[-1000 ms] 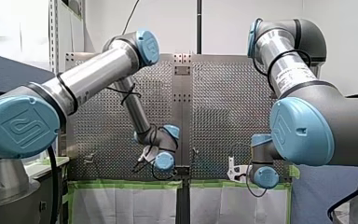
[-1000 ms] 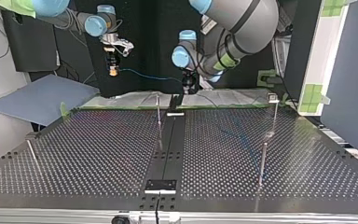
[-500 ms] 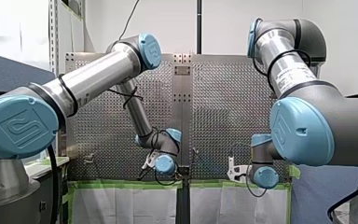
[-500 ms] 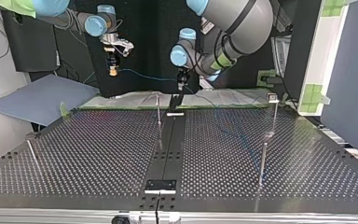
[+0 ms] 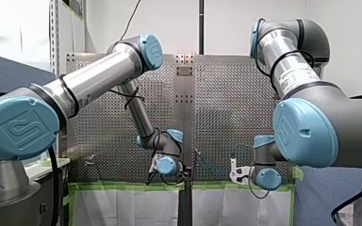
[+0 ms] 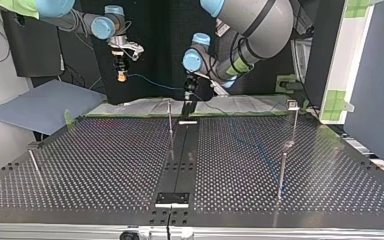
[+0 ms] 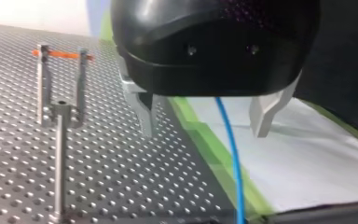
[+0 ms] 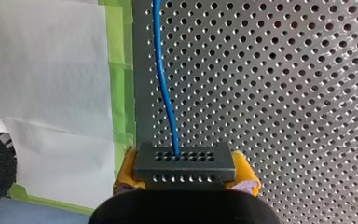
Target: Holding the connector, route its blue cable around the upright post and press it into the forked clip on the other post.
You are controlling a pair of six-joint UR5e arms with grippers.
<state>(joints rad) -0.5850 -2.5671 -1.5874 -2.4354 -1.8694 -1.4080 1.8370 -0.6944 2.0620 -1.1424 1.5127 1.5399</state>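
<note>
My right hand (image 8: 185, 173) is clamped on the dark perforated connector block (image 8: 185, 161). Its thin blue cable (image 7: 230, 158) hangs between the spread fingers of my left hand (image 7: 205, 131), touching neither. It looks light and floppy, so I'd pinch it there. The perforated steel tabletop (image 7: 121, 186) gives room toward the metal forked clip (image 7: 80, 88), but the green-taped edge (image 7: 200, 144) is close.

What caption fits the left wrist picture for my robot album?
My left gripper, open, with the blue cable between its fingers, beside the forked clip.
</note>
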